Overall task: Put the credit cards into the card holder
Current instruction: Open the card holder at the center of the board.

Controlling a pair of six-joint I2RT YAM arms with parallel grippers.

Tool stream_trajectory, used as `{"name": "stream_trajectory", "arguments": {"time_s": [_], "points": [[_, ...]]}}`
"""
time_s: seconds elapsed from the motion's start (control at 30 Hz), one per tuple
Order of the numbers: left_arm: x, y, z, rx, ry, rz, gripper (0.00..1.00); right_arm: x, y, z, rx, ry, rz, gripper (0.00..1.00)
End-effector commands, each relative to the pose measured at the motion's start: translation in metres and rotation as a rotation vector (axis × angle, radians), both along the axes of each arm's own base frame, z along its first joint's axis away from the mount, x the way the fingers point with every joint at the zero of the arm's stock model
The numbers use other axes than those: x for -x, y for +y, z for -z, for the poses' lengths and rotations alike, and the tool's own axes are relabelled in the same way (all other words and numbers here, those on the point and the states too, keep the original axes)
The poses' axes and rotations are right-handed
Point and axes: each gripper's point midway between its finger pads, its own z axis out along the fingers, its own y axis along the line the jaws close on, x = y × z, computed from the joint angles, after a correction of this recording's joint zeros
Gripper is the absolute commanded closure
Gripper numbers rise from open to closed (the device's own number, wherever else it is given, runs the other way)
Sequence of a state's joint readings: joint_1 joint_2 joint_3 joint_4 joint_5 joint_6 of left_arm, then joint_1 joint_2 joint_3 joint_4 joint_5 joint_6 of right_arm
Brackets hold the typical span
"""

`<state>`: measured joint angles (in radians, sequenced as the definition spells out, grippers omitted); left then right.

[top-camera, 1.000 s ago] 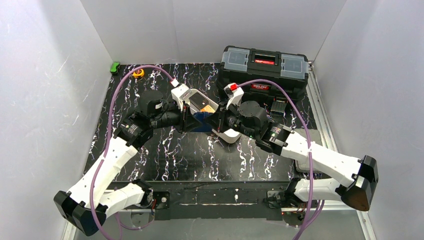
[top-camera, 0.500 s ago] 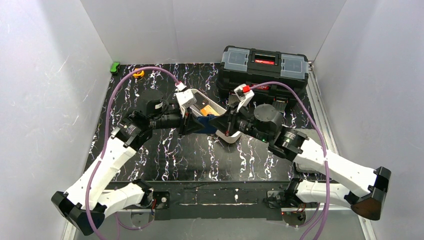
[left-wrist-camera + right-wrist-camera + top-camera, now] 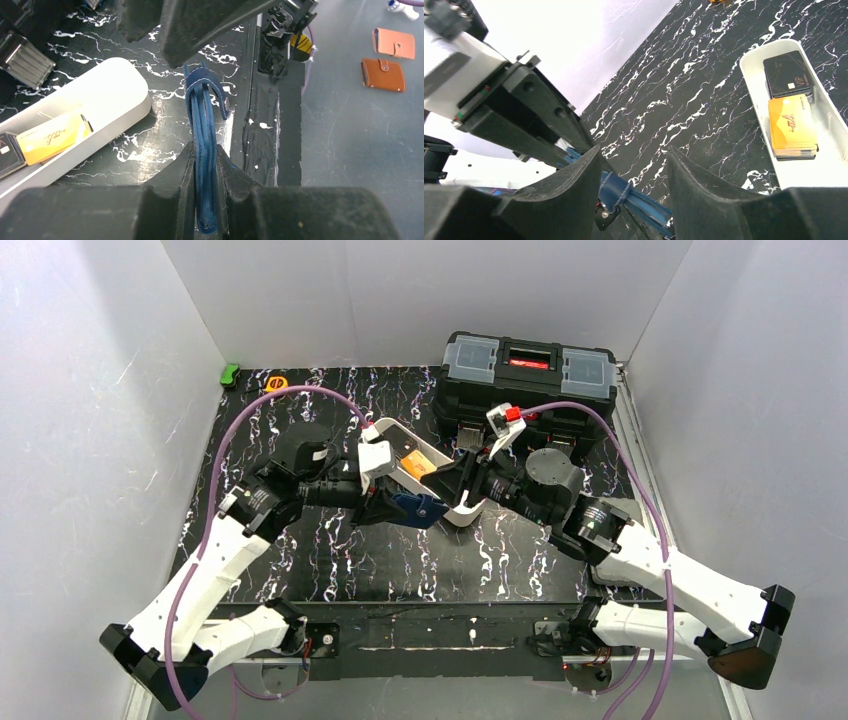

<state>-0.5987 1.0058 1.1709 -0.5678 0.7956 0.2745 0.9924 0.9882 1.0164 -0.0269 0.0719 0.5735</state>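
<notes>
The black marbled table (image 3: 340, 560) carries the big black toolbox (image 3: 530, 365) at its far side. In front of that, the long white tray (image 3: 462, 512) lies slanted between the two arms. The left gripper (image 3: 205, 155) has its jaws pressed on the card holder (image 3: 202, 115), pinching it by one end. The holder sticks out edge-on, folded shut, just beside the tray; whether it touches the table I cannot tell. The right gripper (image 3: 633, 155) faces it with jaws spread wide and nothing between the pads, and the free end of the holder is just below the gap. The credit cards (image 3: 791, 125) are not yet in the holder: an orange stack and a black one lie side by side in the tray. I judge that the step in hand is to open the holder. For this the right gripper should close only on the outer flap near the snap tab (image 3: 222, 102), not on the whole thickness. It should then pull slowly while the left one grips the back part firmly, because a quick pull could drag the holder out. The left wrist view shows the layers of the holder and the tab, and also two orange wallets (image 3: 382, 75) on the grey surface beyond the table's edge. The right wrist view shows both card stacks whole; from the top both are seen too.
</notes>
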Motion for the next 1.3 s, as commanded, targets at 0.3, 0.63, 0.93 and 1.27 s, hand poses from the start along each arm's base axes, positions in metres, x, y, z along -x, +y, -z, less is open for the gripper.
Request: {"name": "stream_trajectory", "arguments": {"time_s": [0.3,0.63,0.93,1.27], "points": [[0.046,0.001,-0.056,0.114,-0.018,0.203,1.0,0.036,-0.036,-0.023,0.121,-0.274,-0.146,0.28],[0.078,0.0,-0.079,0.214,-0.002,0.394,1.0,0.092,-0.054,-0.021,0.109,-0.539,-0.403,0.29],[0.078,-0.005,-0.091,0.237,0.086,0.405,1.0,0.084,-0.049,-0.04,0.148,-0.698,-0.402,0.24],[0.07,-0.007,-0.077,0.212,0.097,0.352,1.0,0.098,-0.068,-0.049,0.163,-0.739,-0.417,0.21]]}}
